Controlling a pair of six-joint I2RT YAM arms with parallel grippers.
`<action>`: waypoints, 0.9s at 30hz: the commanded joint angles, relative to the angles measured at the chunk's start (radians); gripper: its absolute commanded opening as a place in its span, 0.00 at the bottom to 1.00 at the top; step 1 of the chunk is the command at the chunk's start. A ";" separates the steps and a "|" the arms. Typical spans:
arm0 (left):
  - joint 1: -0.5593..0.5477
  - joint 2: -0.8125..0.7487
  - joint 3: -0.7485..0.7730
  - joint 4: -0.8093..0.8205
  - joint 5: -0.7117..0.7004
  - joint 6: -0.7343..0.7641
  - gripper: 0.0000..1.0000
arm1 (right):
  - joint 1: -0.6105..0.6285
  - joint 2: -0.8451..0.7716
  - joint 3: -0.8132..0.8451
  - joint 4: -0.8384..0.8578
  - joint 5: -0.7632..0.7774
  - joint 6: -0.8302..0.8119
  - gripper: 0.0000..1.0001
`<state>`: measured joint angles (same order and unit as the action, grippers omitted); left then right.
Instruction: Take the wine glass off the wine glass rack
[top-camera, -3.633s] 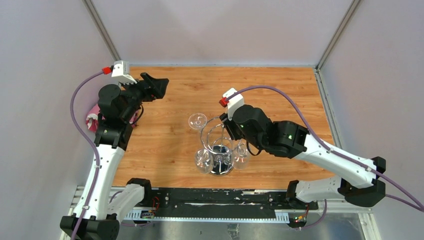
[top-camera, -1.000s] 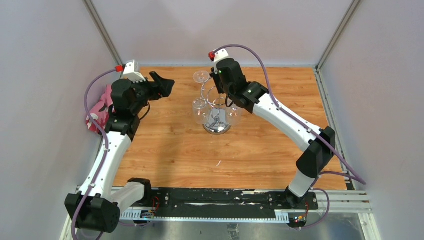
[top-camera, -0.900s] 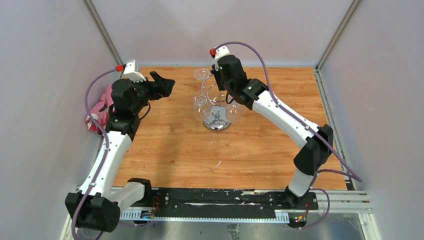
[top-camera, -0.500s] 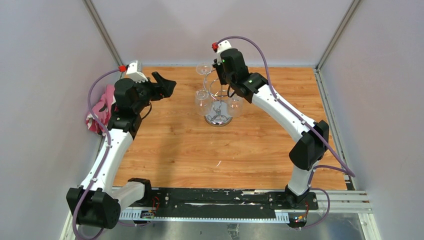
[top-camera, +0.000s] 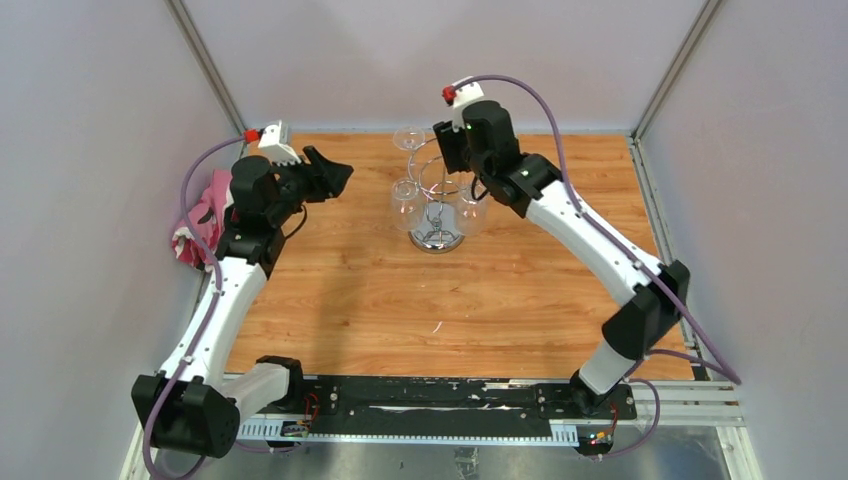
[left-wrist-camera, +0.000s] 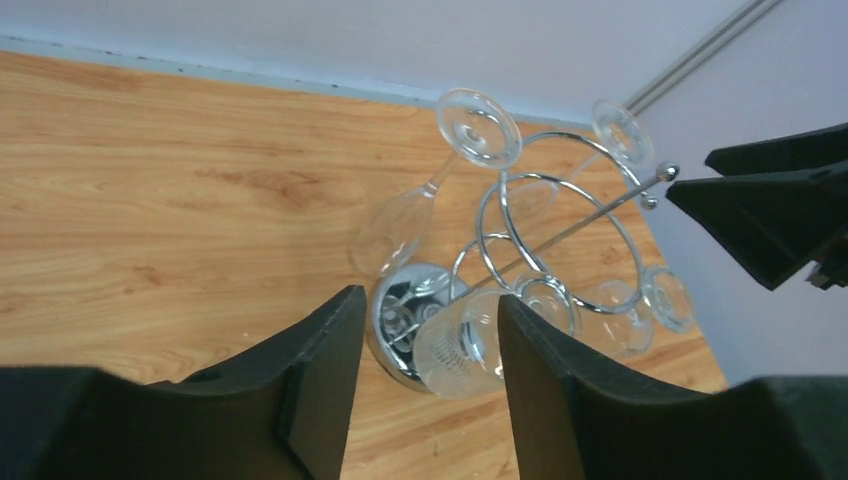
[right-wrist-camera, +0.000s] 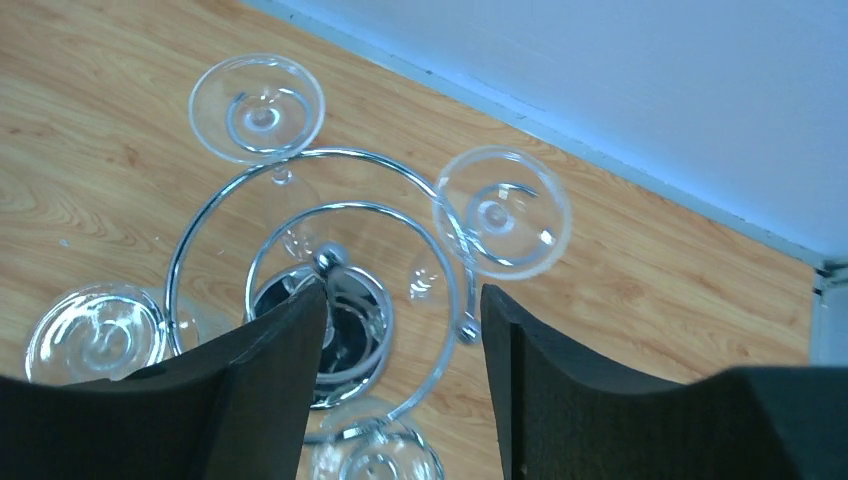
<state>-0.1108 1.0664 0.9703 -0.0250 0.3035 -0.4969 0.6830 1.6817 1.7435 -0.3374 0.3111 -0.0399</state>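
The chrome wine glass rack (top-camera: 437, 236) stands at the far middle of the wooden table, with several clear wine glasses hanging upside down from its ring. One wine glass (left-wrist-camera: 478, 127) hangs on the side facing my left arm, its bowl slanting down. My left gripper (top-camera: 328, 176) is open, left of the rack and apart from it; between its fingers (left-wrist-camera: 320, 390) I see the base and a ribbed bowl (left-wrist-camera: 460, 345). My right gripper (right-wrist-camera: 402, 295) is open just above the rack's ring (right-wrist-camera: 300, 215), holding nothing.
A pink cloth (top-camera: 200, 220) lies at the table's left edge behind my left arm. The booth's back wall (top-camera: 440, 60) stands close behind the rack. Bare wood (top-camera: 430, 310) spreads between the rack and the arm bases.
My right gripper has opened and let go of the rack's top, shifting slightly right. The rack has ended a little farther back. My left gripper's jaws have narrowed somewhat.
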 joint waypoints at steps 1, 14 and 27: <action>-0.041 -0.014 0.079 -0.026 0.031 0.040 0.50 | -0.017 -0.179 -0.067 0.059 0.071 -0.015 0.63; -0.116 0.091 0.291 0.003 0.206 -0.061 0.00 | -0.017 -0.610 -0.436 0.014 0.038 0.191 0.90; -0.515 0.415 0.674 -0.430 -0.295 0.277 0.17 | -0.068 -0.680 -0.619 0.021 -0.128 0.380 0.84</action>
<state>-0.5983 1.4281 1.6558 -0.3325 0.1246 -0.2840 0.6708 1.0069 1.1675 -0.3508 0.2966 0.2424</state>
